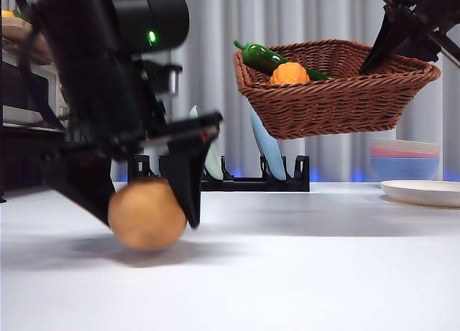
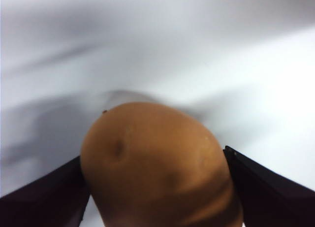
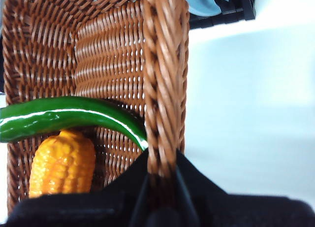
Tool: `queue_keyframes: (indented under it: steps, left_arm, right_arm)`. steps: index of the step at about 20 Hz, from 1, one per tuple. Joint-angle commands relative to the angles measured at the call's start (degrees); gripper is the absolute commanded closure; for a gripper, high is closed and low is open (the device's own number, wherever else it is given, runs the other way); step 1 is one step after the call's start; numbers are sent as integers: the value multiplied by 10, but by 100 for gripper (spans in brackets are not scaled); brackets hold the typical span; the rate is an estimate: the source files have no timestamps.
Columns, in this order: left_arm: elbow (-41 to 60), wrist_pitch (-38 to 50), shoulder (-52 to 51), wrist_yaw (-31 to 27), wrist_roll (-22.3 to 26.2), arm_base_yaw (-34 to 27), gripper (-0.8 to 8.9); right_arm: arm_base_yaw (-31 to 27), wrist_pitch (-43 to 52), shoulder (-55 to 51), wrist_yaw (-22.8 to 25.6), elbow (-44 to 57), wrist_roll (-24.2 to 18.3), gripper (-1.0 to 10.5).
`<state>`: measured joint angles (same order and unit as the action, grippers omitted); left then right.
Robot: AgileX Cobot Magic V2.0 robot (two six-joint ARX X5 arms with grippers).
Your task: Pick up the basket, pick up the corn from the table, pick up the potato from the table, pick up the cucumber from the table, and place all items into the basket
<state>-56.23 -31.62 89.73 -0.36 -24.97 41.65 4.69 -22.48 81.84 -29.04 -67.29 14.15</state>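
Observation:
The tan potato (image 1: 146, 215) rests on the white table at the left, and my left gripper (image 1: 147, 202) is shut on it, one black jaw on each side; the left wrist view shows the potato (image 2: 157, 168) filling the space between the jaws. The brown wicker basket (image 1: 338, 94) hangs tilted in the air at the upper right, with my right gripper (image 3: 161, 175) shut on its braided rim (image 3: 165, 79). Inside the basket lie the bumpy orange corn (image 1: 289, 74) (image 3: 63, 165) and the glossy green cucumber (image 1: 267, 58) (image 3: 74, 116), whose end sticks out over the rim.
A black dish rack (image 1: 237, 176) with upright pale plates stands at the back of the table. Stacked bowls (image 1: 405, 159) and a white plate (image 1: 424, 193) sit at the right edge, under the basket. A shelf (image 1: 21, 36) is at the far left.

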Motion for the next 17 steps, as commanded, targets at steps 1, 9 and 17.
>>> queue_keyframes:
  steps: [1,9,17]
  left_arm:
    - [3,-23,-92,6,25,19,822]
    - [-99,75,-242,-3,30,45,822]
    - [-205,80,-20,-25,70,17,822]
  right_arm:
    - [11,-4,10,-6,-5,3,958]
    - [111,-2,82,-6,-5,12,958]
    - [178,10,99,-7,-5,25,958]
